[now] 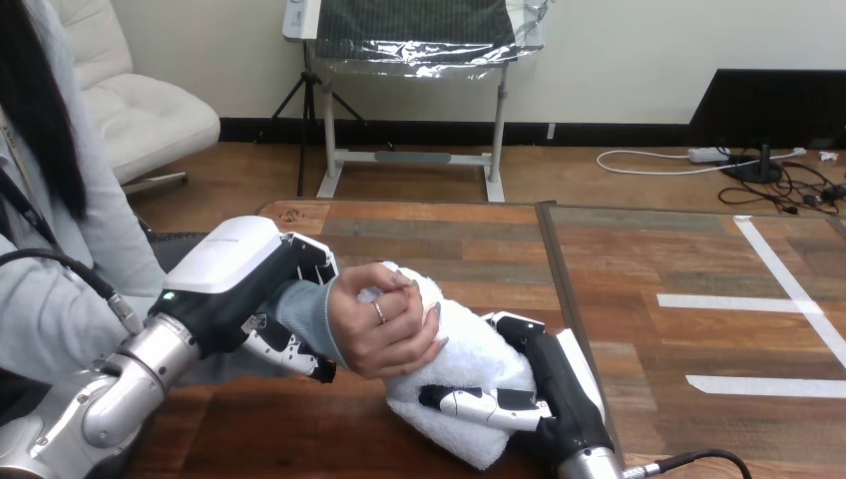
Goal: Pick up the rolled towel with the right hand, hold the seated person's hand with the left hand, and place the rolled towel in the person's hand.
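A white rolled towel [461, 369] lies slanted over the table's near middle. My right hand [544, 384] is under its lower end with fingers [479, 402] curled round it. The person's hand [384, 324] is closed over the towel's upper end, fingers wrapped on it. My left hand [254, 289] comes in from the left and is curled round the person's wrist at the grey sleeve [304, 314], with its fingers [289, 351] showing below the wrist.
The wooden table [449, 239] has a dark seam running down its middle. White tape strips [738, 301] mark the right half. The person sits at the left edge.
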Available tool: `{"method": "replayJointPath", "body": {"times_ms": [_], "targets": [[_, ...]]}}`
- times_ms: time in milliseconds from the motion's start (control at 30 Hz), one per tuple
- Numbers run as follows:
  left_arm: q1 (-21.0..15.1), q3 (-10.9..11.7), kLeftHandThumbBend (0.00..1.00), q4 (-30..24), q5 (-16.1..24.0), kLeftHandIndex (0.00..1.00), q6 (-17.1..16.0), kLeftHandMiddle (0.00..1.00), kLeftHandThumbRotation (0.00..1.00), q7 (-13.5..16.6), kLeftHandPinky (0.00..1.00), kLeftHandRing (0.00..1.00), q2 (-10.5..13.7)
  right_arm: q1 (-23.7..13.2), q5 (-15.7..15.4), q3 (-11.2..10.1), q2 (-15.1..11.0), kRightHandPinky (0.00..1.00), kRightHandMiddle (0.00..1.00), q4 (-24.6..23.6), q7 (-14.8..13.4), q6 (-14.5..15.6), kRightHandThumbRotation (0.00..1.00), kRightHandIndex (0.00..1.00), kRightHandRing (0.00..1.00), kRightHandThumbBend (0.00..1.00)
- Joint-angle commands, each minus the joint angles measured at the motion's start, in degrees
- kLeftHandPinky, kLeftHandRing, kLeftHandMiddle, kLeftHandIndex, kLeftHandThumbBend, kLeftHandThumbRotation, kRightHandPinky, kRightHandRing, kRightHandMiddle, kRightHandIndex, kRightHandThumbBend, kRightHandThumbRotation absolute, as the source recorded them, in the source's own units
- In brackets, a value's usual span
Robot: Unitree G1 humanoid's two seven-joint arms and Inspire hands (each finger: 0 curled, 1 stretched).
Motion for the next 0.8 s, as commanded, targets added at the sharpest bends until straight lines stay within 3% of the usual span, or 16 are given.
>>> {"method": "replayJointPath", "body": {"times_ms": [0,367,500,767], "targets": [[-1.0,1.4,0.99,-2.1,-1.3,0.44,-0.7,0.43,0.1,-0.2,0.36,0.39,-0.6,-3.5,-1.1,1.0,0.0,0.29,0.45,-1.3,-0.7,0.1,0.0,0.5,0.36,0.73],[-0.5,1.6,1.0,-2.8,-1.8,0.51,-1.1,0.49,0.11,-0.4,0.43,0.45,-0.6,-3.5,-2.2,1.8,-0.7,0.46,0.61,-1.8,-0.8,1.9,0.0,0.62,0.53,0.76],[-0.1,1.8,1.0,-3.8,-2.2,0.54,-1.0,0.51,0.12,-0.8,0.45,0.47,-0.5,-3.4,-2.0,2.1,-1.0,0.52,0.65,-2.5,0.7,3.8,0.0,0.66,0.58,0.76],[0.7,2.5,1.0,-5.5,-2.1,0.64,-0.8,0.59,0.16,-1.4,0.53,0.55,-0.5,-3.0,-2.8,3.0,-2.0,0.67,0.73,-4.4,2.5,6.9,0.13,0.76,0.69,0.75]]}}
